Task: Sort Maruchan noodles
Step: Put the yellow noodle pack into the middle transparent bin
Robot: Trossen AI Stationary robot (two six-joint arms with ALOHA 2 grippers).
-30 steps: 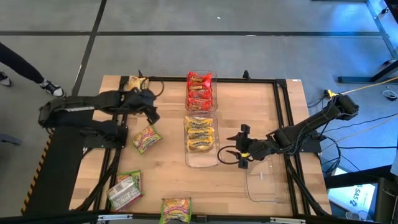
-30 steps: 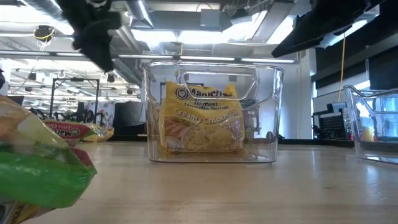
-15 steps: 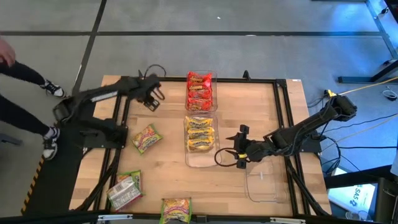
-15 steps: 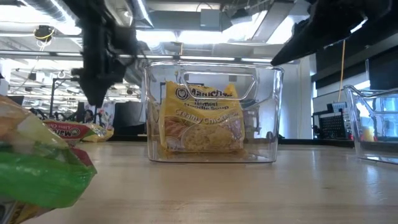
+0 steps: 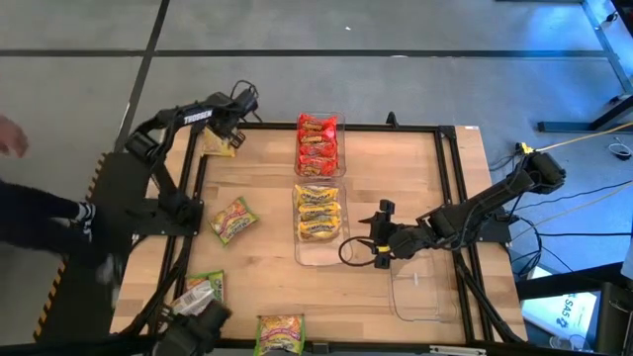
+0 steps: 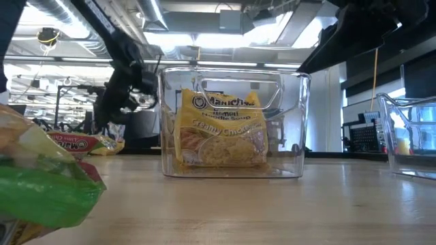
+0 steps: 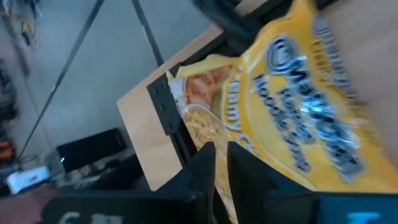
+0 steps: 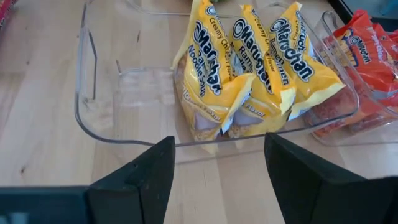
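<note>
A yellow Maruchan noodle packet (image 5: 218,144) lies at the table's far left corner, and my left gripper (image 5: 230,130) is above it, shut. In the left wrist view the packet (image 7: 298,118) fills the picture beyond the fingers. A clear bin (image 5: 319,237) in the middle holds yellow packets (image 8: 249,68); the bin behind it holds red ones (image 5: 317,143). My right gripper (image 8: 217,165) hovers open just off the yellow bin's right near corner, nothing between its fingers. Three green-and-pink packets (image 5: 232,219) lie loose on the left and near side. My left gripper holds nothing between its two fingers. The fingers come slanting down from above. The packet lies flat on the table's far left corner.
An empty clear bin (image 5: 425,287) stands at the near right. Black frame rails (image 5: 450,188) run along the table's sides. A person (image 5: 30,213) stands beside the table's left edge. In the low view a green packet (image 6: 41,184) fills the near left.
My left gripper has swung from above the table's left middle toward the far left corner and come lower above the yellow packet, tipping from nearly level to pointing steeply down. The person at the left has moved along the table's side.
</note>
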